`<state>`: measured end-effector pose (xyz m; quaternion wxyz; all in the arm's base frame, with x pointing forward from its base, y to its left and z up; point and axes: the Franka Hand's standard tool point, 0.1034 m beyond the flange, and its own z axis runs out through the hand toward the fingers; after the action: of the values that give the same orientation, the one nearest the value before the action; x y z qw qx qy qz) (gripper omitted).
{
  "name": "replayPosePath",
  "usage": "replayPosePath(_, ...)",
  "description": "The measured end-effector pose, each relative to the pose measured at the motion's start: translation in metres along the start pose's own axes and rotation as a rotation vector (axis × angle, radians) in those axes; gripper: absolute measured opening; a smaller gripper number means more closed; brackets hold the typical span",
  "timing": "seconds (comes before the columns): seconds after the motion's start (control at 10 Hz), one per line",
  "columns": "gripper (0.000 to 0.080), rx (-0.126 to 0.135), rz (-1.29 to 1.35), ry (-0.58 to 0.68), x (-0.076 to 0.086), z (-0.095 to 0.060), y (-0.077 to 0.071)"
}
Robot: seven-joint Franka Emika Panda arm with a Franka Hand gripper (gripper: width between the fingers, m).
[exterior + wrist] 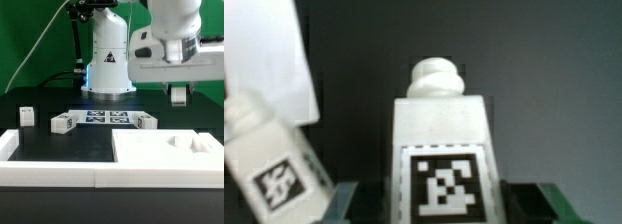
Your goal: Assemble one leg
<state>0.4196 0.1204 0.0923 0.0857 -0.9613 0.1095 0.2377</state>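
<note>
Green backdrop behind, black table (40, 140) below. Robot base (108, 65) stands at the far middle, with the marker board (105, 118) flat on the table just in front of it.

From the exterior view I see the gripper (178, 96) hanging in the air toward that view's right. It is well clear of the tabletop, above bare table beyond the large white panel (165, 160) lying at the near right.

Wrist view settles the grip. The leg (441, 130) sits between the two fingers (349, 205), one dark finger tight on each side, so I log the gripper as clamped on the leg. Its black-and-white tag (446, 182) faces the wrist camera. A rounded peg (436, 76) sticks out of the end away from the fingers. Leg is off the table.

Two bracket-like white parts rest on the table by the marker board: the left bracket part (63, 123) at its end on the exterior view's left, the right bracket part (143, 122) at the other end. A smaller white block (27, 116) sits farther left, apart from them.

Wrist view also catches another tagged white part (269, 175) beside the held leg. I cannot tell which one it is.
</note>
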Motion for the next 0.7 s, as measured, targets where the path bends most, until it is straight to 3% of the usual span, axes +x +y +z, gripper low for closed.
replayPosePath(0.3,0.0291,-0.053,-0.125,0.223,0.006,-0.036,0.02)
replayPosePath(0.4,0.0291,-0.063,-0.162,0.352,0.016,-0.049,0.023)
replayPosePath(0.6,0.0291,-0.051,-0.168,0.512,0.015,-0.043,0.021)
replayPosePath(0.7,0.0291,-0.033,-0.176,0.652,0.021,-0.047,0.018)
